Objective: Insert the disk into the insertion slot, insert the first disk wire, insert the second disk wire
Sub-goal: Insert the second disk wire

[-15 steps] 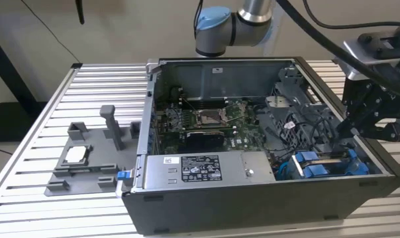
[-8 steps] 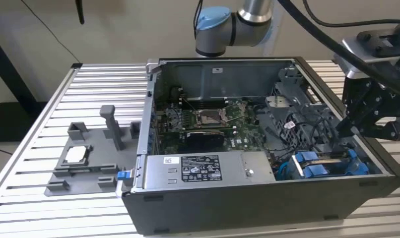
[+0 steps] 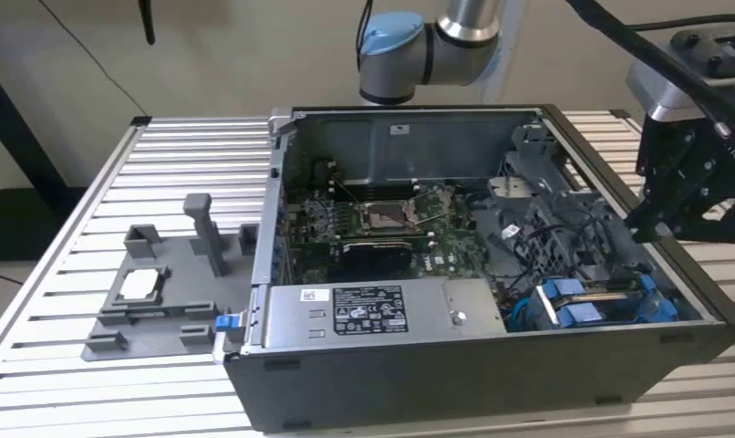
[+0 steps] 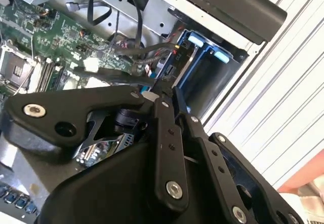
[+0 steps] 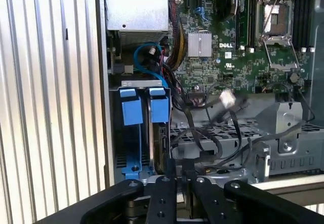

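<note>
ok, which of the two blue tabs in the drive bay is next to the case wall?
The longer tab, with a blue rail running from it. The shorter tab sits on the circuit board side.

My grey-and-blue jointed arm [image 3: 422, 41] reaches down from above; my black gripper [image 5: 178, 176] hangs with its jaws pressed together, empty.

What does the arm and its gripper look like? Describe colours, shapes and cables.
The arm has silver tube sections and a grey joint capped in light blue. The gripper is matte black, built of flat linkage bars joined by silver screws and pivot pins, as both wrist views show. A black cable runs past the joint.
</note>
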